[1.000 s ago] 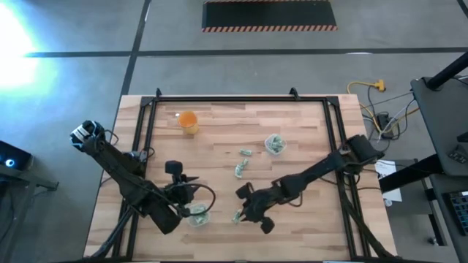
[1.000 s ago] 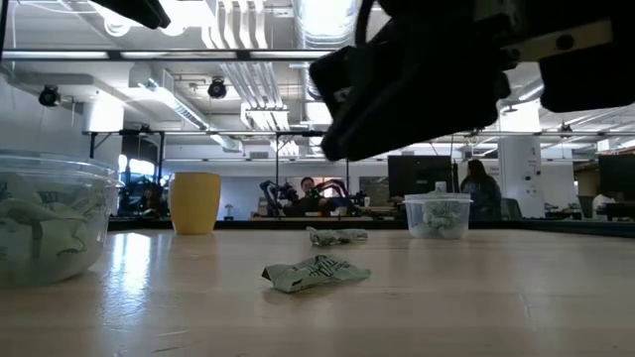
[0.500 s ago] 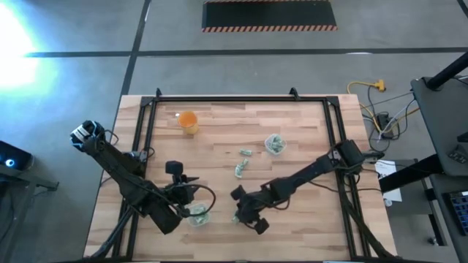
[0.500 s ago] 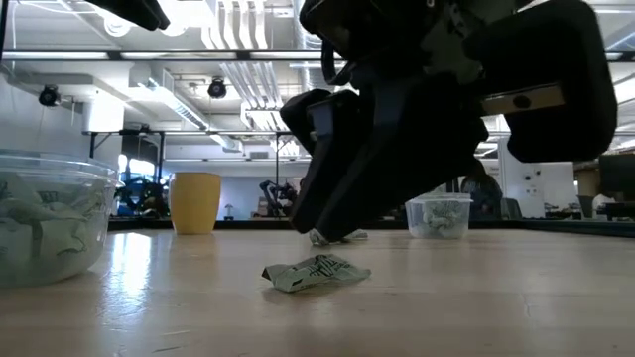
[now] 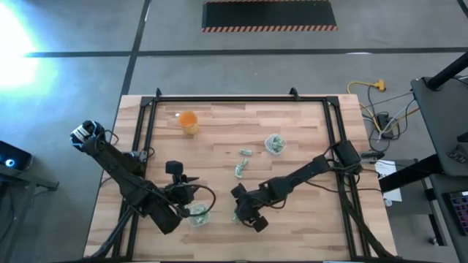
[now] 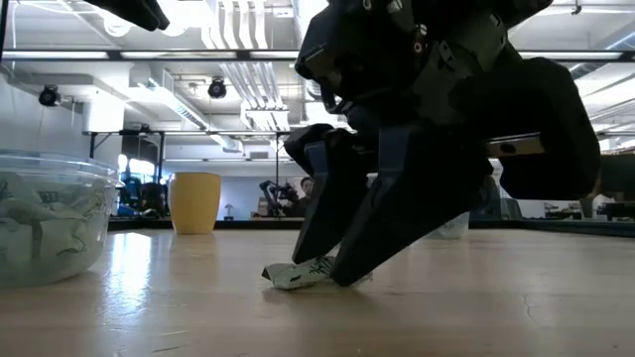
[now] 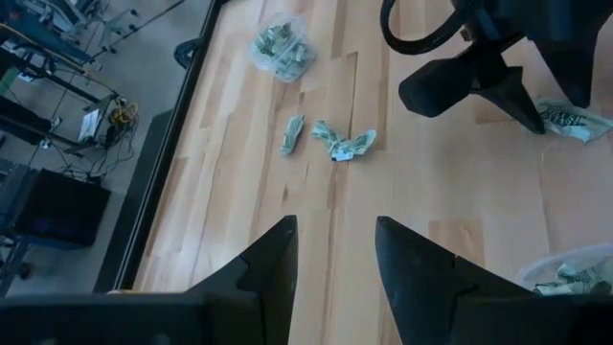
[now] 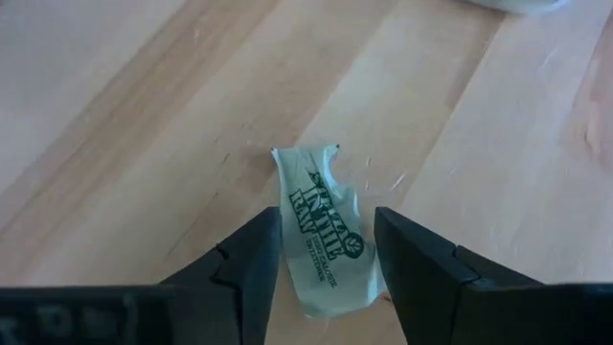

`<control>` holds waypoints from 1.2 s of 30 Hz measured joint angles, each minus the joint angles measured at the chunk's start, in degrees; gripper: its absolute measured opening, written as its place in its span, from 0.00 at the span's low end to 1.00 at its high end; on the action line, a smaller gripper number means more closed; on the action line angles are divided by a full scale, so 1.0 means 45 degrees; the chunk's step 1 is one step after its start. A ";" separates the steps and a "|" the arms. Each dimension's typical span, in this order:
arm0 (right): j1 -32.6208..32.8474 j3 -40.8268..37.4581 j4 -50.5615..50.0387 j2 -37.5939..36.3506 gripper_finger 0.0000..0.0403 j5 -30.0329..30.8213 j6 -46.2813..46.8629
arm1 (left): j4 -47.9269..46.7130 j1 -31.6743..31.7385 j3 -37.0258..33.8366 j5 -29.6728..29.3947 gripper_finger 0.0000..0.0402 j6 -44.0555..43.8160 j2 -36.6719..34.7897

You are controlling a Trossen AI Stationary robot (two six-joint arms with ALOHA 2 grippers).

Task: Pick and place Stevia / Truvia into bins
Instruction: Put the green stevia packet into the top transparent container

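Note:
A pale green and white Stevia sachet (image 8: pixel 324 244) lies flat on the wooden table near its front edge. My right gripper (image 8: pixel 326 273) is open, low over the table, one finger on either side of the sachet (image 6: pixel 298 274). Two more sachets (image 5: pixel 246 153) (image 5: pixel 239 169) lie mid-table. One clear bin (image 5: pixel 275 144) stands at the far right. The other bin (image 5: pixel 197 216), with sachets in it, stands near the front left. My left gripper (image 7: pixel 333 264) hovers open beside that bin, with nothing between its fingers. My right gripper comes at the sachet from above, slanting down, and its fingers (image 8: pixel 414 273) straddle the sachet's long sides. The sachet lies flat on the table. I cannot tell whether the fingertips touch it.
An orange cup (image 5: pixel 189 121) stands at the far left of the table. A black frame rail (image 5: pixel 219 102) runs around the tabletop. The third sachet lies between the two loose sachets and the front edge. People and desks show in the room beyond.
My right gripper has come down to the table and a little toward its left edge, and its fingers have opened and now stand around the sachet. The sachet has stayed where it was.

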 joint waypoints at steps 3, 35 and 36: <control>-0.0053 0.0000 -0.0069 -0.0015 0.39 0.0007 0.0000 | 0.0000 0.0000 0.0000 0.0005 0.31 0.0000 0.0000; -0.0335 -0.0217 -0.6902 -0.3528 0.02 0.7027 0.1875 | 0.0058 0.0005 -0.0005 0.0005 0.31 0.0015 0.0005; -0.0392 -0.0376 -0.7210 -0.3745 0.02 0.7533 0.2229 | 0.0051 0.0005 -0.0005 0.0005 0.31 0.0023 0.0005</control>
